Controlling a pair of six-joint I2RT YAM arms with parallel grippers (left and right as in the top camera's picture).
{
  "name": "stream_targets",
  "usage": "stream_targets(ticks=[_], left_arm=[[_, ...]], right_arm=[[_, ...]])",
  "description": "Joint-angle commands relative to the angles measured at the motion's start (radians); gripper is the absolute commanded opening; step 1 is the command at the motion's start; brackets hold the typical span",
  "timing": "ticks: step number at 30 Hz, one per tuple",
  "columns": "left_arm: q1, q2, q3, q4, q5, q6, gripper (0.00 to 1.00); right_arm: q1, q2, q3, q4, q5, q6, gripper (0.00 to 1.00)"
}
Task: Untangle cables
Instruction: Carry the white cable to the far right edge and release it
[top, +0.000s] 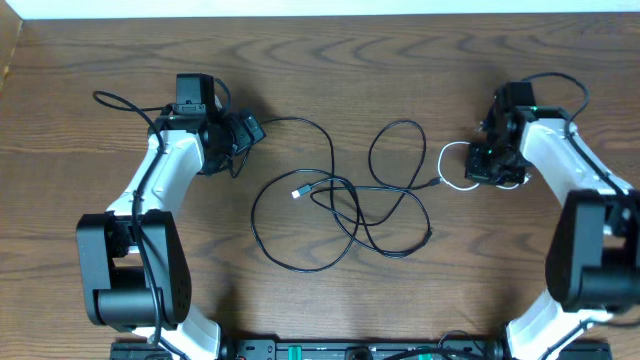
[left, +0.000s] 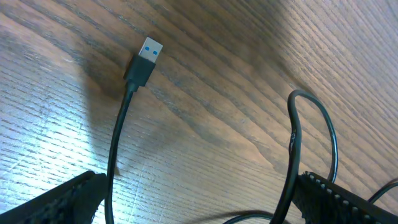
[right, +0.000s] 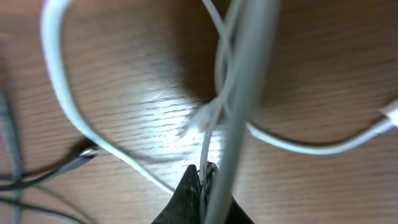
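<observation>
Observation 1: The left claw (left: 199, 182) is released. Its fingers (left: 53, 202) stand wide apart just above the desk (top: 340, 60). In the left wrist view a black cord runs up between them, close to the finger on the picture's left. It ends in a USB plug (left: 144, 61) with a blue insert, lying flat on the wood. A second black loop rises beside the other finger. I cannot tell whether either finger touches a cord.

Observation 2: The right claw (right: 202, 179) is clenched on the white cord (right: 311, 149). A pale strand passes between the closed tips. The rest of the cord is blurred and curves away to both sides.

Observation 3: From overhead, the black cords (top: 352, 218) lie in overlapping loops at mid-desk, between the two arms. One strand runs toward the left claw. The white cord forms a small loop just beside the right claw.
</observation>
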Motion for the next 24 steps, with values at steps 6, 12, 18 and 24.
stream_targets(ticks=[6, 12, 18, 24], left_arm=[[0.002, -0.021, -0.004, 0.000, -0.010, -0.008, 1.00], [0.002, -0.021, -0.004, 0.000, -0.010, -0.008, 1.00], [0.002, -0.021, -0.004, 0.000, -0.010, -0.008, 1.00], [0.002, -0.021, -0.004, 0.000, -0.010, -0.008, 1.00]], right_arm=[[-0.011, -0.354, 0.013, 0.143, 0.041, -0.002, 0.01], [-0.014, -0.506, 0.013, 0.285, 0.362, -0.013, 0.01], [-0.080, -0.503, 0.012, 0.352, 0.631, -0.073, 0.01], [-0.248, -0.430, 0.012, 0.357, 0.610, -0.060, 0.01]])
